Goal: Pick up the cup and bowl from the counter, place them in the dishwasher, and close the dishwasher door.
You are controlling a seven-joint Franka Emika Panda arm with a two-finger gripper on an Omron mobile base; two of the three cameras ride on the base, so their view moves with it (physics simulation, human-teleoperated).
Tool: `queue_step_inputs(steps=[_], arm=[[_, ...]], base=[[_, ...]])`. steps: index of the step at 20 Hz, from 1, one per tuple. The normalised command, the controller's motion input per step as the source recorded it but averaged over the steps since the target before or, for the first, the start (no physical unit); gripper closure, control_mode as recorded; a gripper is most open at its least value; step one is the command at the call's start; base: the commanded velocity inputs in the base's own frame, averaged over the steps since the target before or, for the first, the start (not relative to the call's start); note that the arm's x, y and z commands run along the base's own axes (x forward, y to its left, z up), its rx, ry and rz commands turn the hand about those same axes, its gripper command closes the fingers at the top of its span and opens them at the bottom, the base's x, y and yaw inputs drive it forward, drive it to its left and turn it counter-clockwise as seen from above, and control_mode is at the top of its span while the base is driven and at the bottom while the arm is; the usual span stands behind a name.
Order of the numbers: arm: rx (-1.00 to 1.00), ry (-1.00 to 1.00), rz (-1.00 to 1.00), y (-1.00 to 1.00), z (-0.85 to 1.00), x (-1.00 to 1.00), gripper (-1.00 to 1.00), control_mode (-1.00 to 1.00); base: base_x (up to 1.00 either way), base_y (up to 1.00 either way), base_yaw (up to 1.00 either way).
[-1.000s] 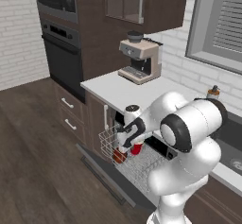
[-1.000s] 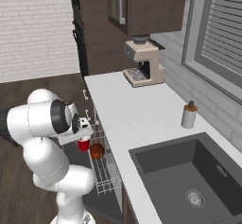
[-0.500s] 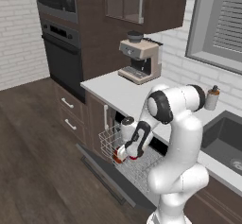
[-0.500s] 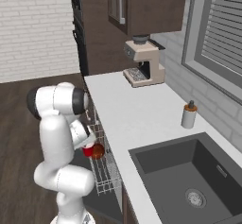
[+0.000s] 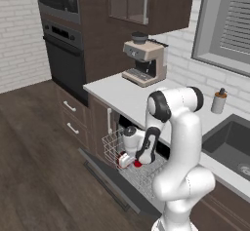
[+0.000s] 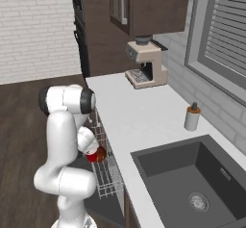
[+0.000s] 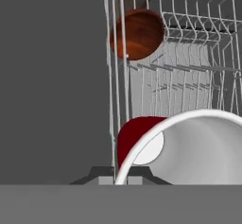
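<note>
Red tapered plastic-looking cup (image 7: 139, 140) with its white rim and inside fills the lower right of the hand view, pressed close to the camera, and it shows as a small red spot at the gripper (image 5: 131, 161) in the lower middle of the left base view. The jaws appear closed on the cup, with the fingertips showing on either side of its rim, so that is a judgement from how the cup sits at the hand. The shallow reddish-brown wood-like bowl (image 7: 137, 34) already lies in the pull-out light grey wire rack (image 7: 189, 76), near the rack's corner wires at the upper middle of the hand view; in the right base view it shows just beside the cup, left of centre (image 6: 100, 154). The dark drop-down dishwasher door (image 5: 114, 183) lies open, sloping toward the lower middle of the left base view.

The long white-grey counter (image 6: 139, 121) carries a beige coffee machine (image 6: 146, 68) and a pale soap dispenser bottle (image 6: 192, 117).

As I judge it, the bowl is done, the cup is over the rack and not yet released, and closing the door remains.
</note>
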Motion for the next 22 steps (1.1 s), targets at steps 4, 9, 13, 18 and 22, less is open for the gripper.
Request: queue_step_inputs(steps=[4, 9, 13, 18, 22], arm=[[0.0, 0.0, -0.03, -0.02, -0.03, 0.25, 1.0, -1.0], [0.0, 0.0, -0.05, -0.05, -0.19, 0.41, 1.0, -1.0], [-0.03, 0.0, -0.04, 0.0, -0.31, 0.43, 1.0, -1.0], [-0.03, 0.0, -0.02, 0.0, -0.5, 0.44, 1.0, -1.0], [0.0, 0.0, 0.0, 0.0, -0.59, 0.39, 1.0, -1.0]], base=[[0.0, 0.0, 0.0], [0.0, 0.0, 0.0], [0.0, 0.0, 0.0], [0.0, 0.0, 0.0], [0.0, 0.0, 0.0]])
